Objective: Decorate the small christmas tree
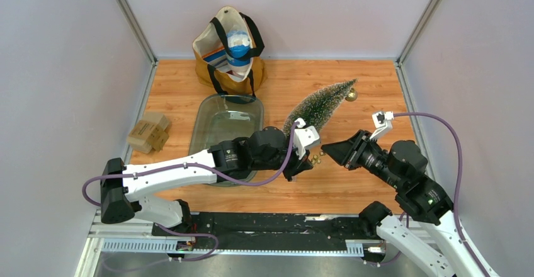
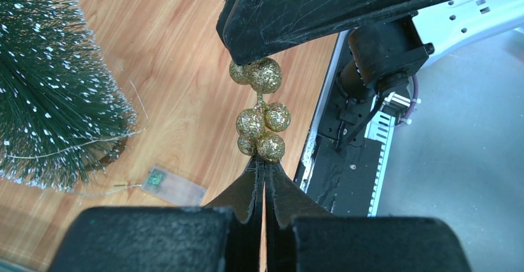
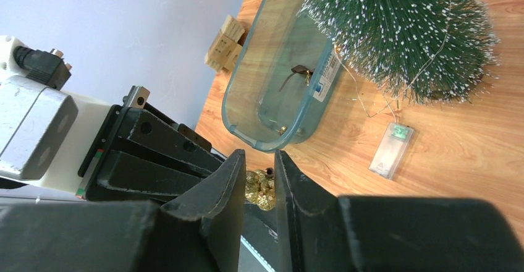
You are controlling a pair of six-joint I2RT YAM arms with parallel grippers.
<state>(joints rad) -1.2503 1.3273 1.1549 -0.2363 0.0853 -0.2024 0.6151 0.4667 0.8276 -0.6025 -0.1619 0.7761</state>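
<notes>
Two grippers meet well above the wood table (image 1: 371, 182), near your edge of it. Your left gripper (image 2: 264, 164) has its fingers pressed together, pinching the bottom end of a gold berry cluster (image 2: 262, 123), glittery, which sticks out from the tips. Your right gripper (image 3: 258, 156) faces it. Its fingers stand a little apart with the other end of the cluster in the gap. From the left wrist view one right finger covers the cluster's far end. Can't tell if the right pads actually press on it.

The small christmas tree (image 1: 318, 107) lies on its side on the table just beyond the two grippers, base toward you and tip pointing to the far right. A gold ball (image 1: 351, 94) sits at the tip. A thin wire runs from the base of the tree to a clear battery pack (image 3: 391, 150) lying flat on the wood near it.

The clear tray (image 1: 200, 123) is just left of the tree, with a small brown item (image 3: 301, 71) in it. Wooden blocks (image 1: 149, 132) sit left of the tray. A tan bag with black handles (image 1: 230, 50) stands at the far edge.
</notes>
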